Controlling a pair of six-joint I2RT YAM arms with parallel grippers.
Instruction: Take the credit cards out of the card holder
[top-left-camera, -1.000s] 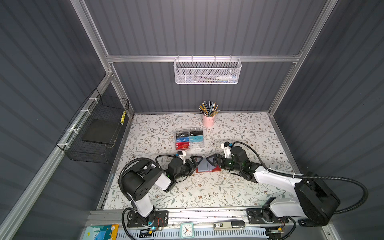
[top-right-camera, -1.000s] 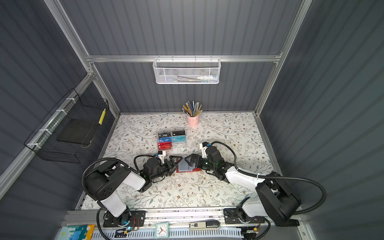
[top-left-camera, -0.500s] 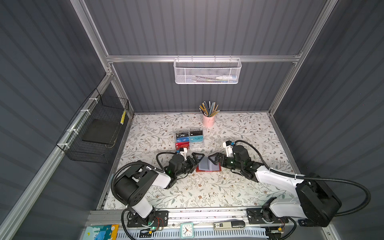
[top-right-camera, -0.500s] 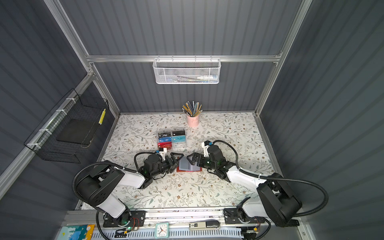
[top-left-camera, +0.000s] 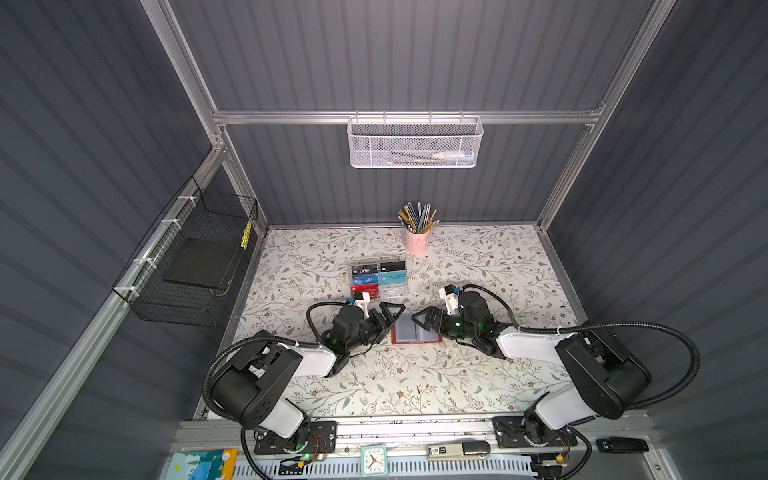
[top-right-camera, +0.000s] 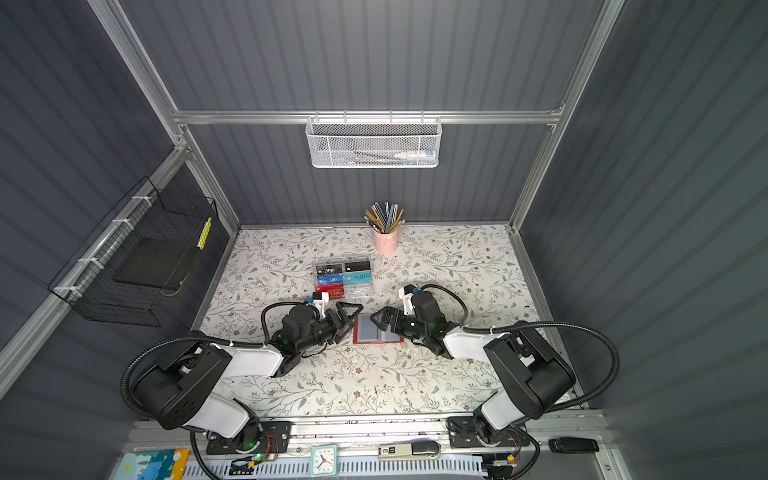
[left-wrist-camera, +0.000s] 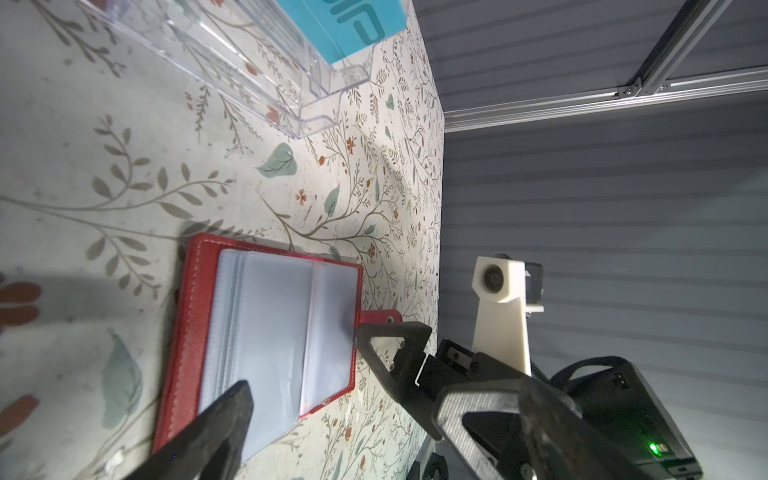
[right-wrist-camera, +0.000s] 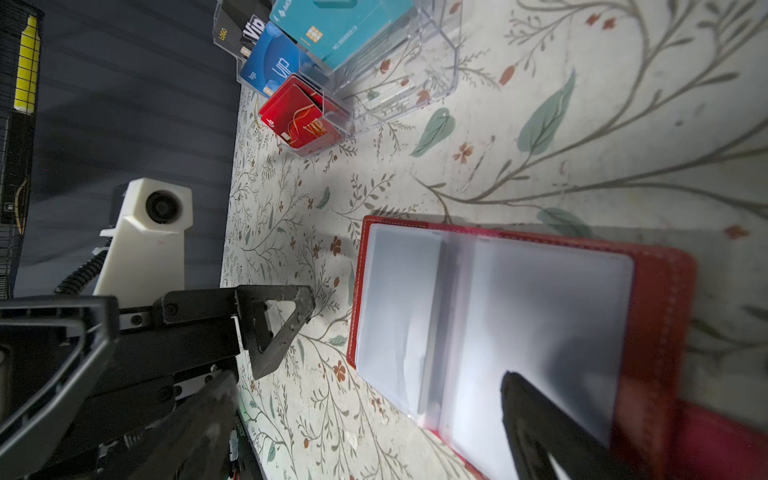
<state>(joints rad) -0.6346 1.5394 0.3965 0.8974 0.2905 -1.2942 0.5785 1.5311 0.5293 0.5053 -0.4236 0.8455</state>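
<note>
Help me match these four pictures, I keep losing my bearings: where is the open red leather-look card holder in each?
Top view: red leather-look card holder just below centre, open, clear plastic card box above it.
Top view: holder again just below centre, box above.
Left wrist: holder open, large in the foreground.
Right wrist: holder open, large in the foreground.
Shared landmark: that box, in all four.

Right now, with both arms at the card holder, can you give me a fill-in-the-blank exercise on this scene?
1. The card holder lies open between the left gripper and the right gripper; its cover is ____.
2. Both grippers' jaws stand ____.
3. The teal card in the clear box reads ____.
4. The pencils stand in a ____ cup.
Missing words: red; open; VIP; pink.
</note>
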